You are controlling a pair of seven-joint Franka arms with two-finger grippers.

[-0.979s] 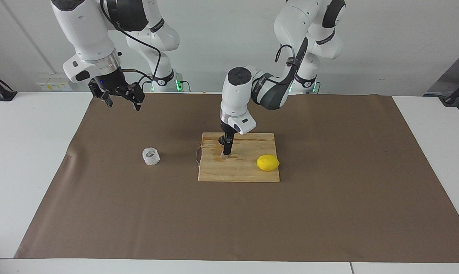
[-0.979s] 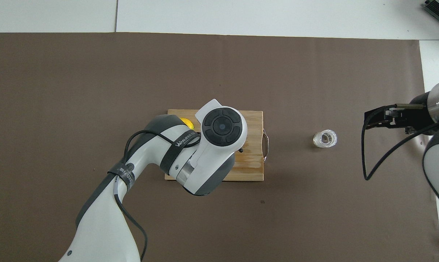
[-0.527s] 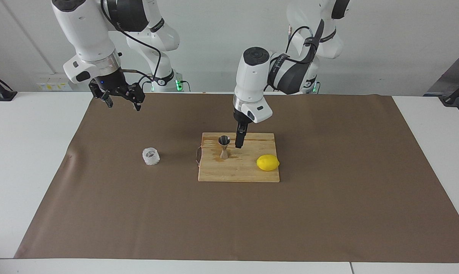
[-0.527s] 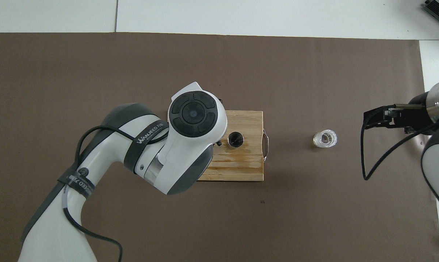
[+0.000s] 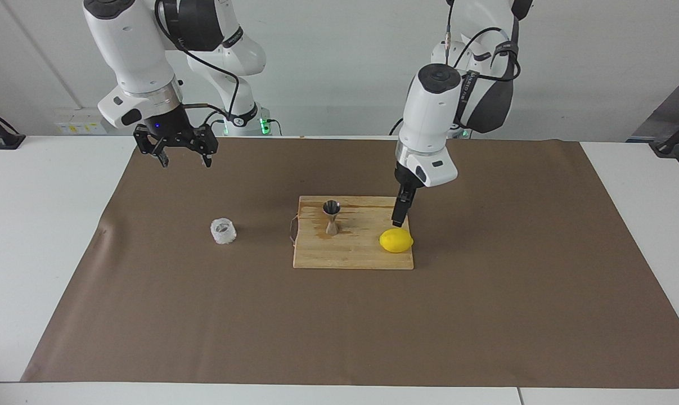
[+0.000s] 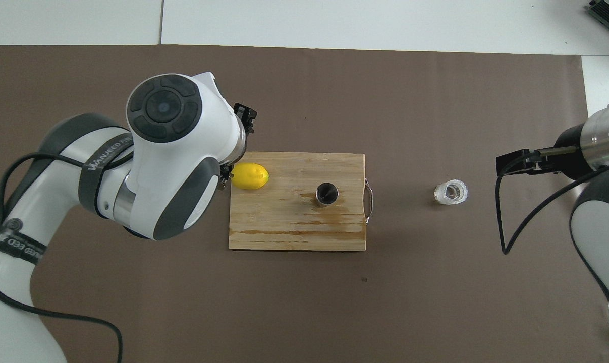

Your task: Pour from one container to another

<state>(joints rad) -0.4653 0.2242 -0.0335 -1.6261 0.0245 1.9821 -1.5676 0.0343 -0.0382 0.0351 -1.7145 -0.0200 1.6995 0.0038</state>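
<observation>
Left claw (image 5: 398,220) hangs over the cutting board (image 5: 353,256) at the corner by the lemon (image 5: 396,241), jaws wide apart, holding nothing. Right claw (image 5: 184,160) hovers over the brown mat (image 5: 339,315) toward the right arm's end of the bench (image 5: 30,236), also spread open and empty; cup (image 5: 223,231) sits on the mat farther from the robots than that claw's spot, untouched.

Jigger (image 5: 331,216) stands upright on the board, apart from the lemon and from both claws. Facing view shows its hourglass shape; overhead view gives only its round dark mouth (image 6: 327,194). Contents of jigger: cannot tell. Cup (image 6: 450,192) from above looks clear down to its bottom; liquid or none, cannot tell. Darker wet-looking streaks on the board near the jigger show best from above.

Overhead: left arm's big wrist covers its own claw and part of the lemon (image 6: 251,177). Right claw's tips are hard to read from above.
</observation>
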